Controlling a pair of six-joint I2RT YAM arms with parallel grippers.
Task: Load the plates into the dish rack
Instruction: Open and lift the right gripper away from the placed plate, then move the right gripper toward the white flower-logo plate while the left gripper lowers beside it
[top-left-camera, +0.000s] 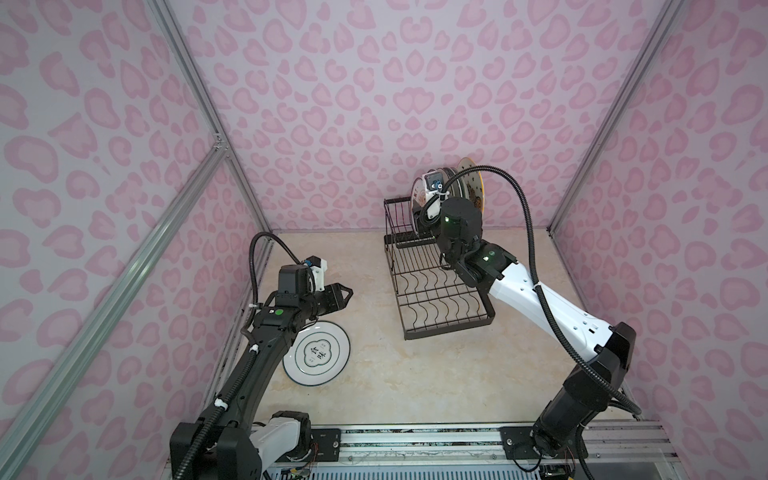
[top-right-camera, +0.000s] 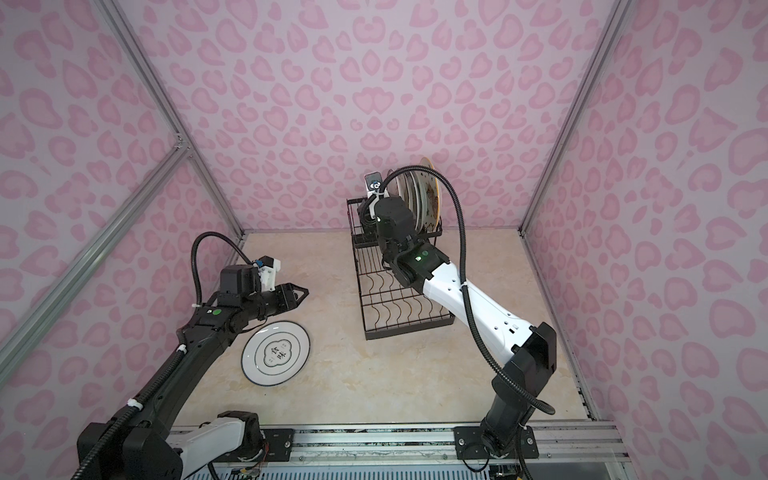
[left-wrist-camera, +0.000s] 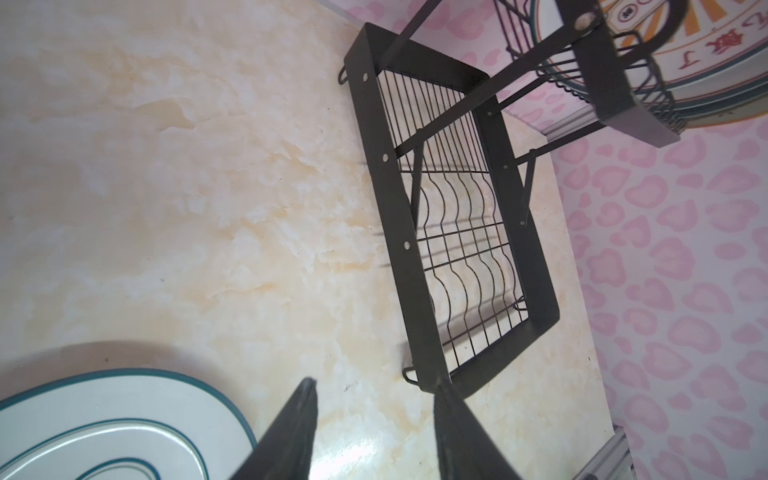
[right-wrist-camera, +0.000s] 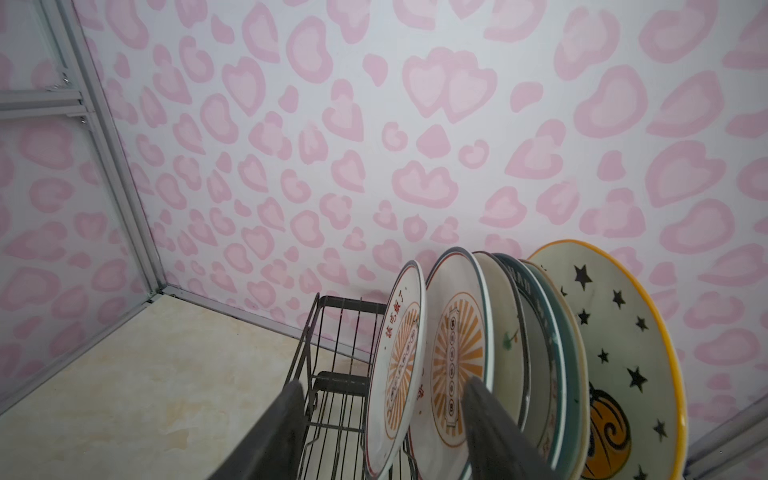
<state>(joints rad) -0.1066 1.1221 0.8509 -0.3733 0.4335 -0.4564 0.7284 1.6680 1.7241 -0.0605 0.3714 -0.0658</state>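
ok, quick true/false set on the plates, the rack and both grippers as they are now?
1. The green-ringed plate lies flat on the table. True.
2. The left gripper is clamped on it. False: it is open and empty, above the table beside the plate.
3. The lower tray of the dish rack holds two plates. False: it is empty; the loaded plates stand in the raised basket.
4. The star plate stands at one end of that row, a sunburst plate at the other. True.
5. The right gripper is open, its fingers still short of that sunburst plate. True.
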